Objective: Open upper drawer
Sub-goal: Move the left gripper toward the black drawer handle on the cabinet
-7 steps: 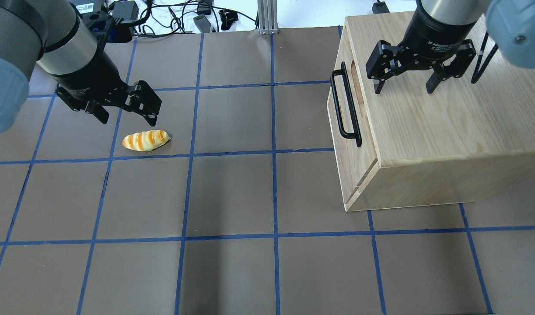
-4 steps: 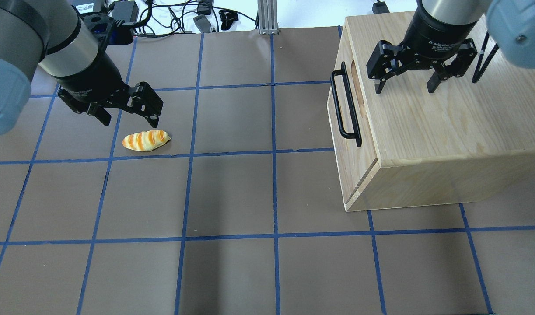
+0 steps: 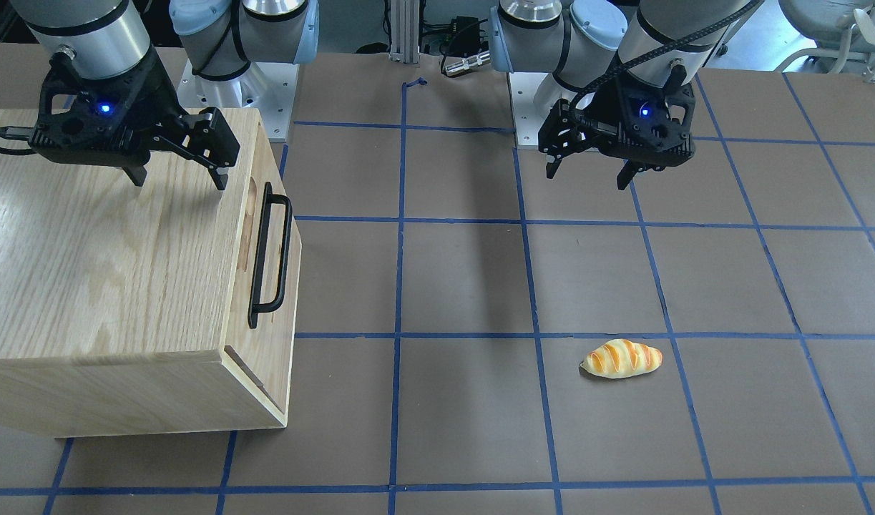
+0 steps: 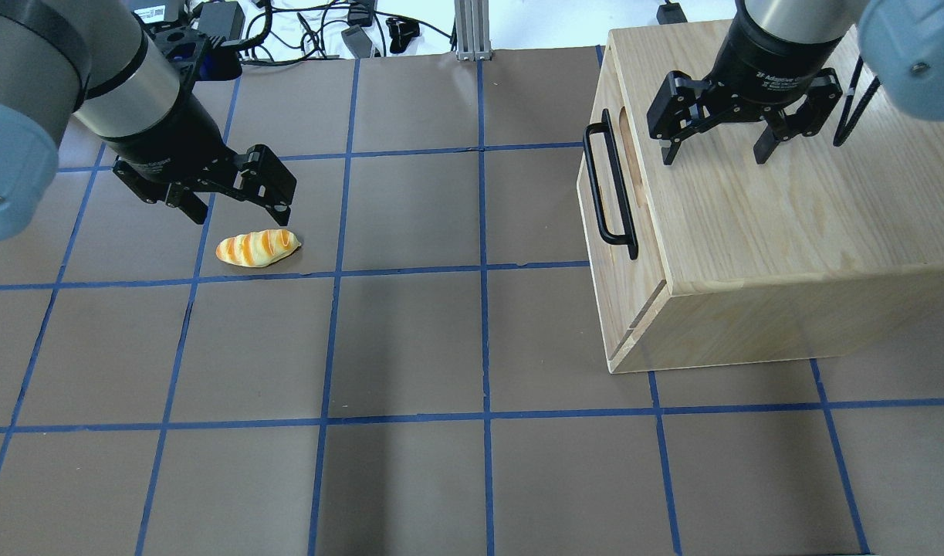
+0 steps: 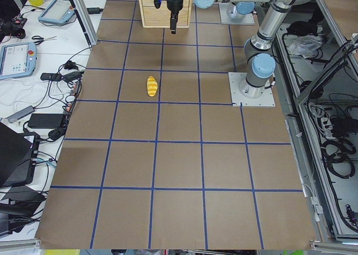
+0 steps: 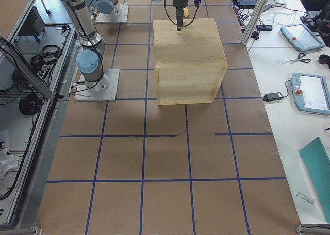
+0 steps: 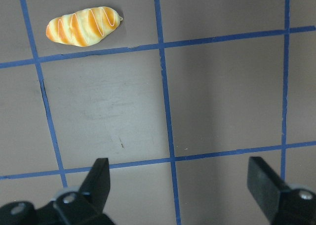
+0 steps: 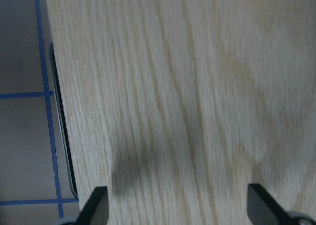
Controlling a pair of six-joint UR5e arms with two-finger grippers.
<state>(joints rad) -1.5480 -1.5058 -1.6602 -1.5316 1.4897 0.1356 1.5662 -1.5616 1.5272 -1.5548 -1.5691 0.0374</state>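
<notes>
Oak upper drawer (image 4: 644, 232) looks shut: front panel flush with the cabinet casing (image 4: 780, 208), no gap showing in the overhead or front views. The cabinet stands on the robot's right half of the desk (image 4: 410, 340), closer to the far operator-side edge than to the robot-side edge. The drawer front faces the desk's left end. The black bar handle (image 4: 593, 181) runs along the panel, with the cutout slot just behind it toward the casing top.

Right tool (image 4: 712, 161): fingers spread wide, gripping nothing. It hangs over the casing top near the front edge, pointing down. It is apart from the handle, and nothing sits between the fingers in the wrist view, only wood grain. Can't tell the height above the wood.

Left tool (image 4: 240, 216): also spread wide and empty, above bare desk on the left half. A bread roll (image 4: 257, 248) lies flat on the desk toward the far edge from it, outside the fingers. The wrist view shows the roll well off to one side.
</notes>
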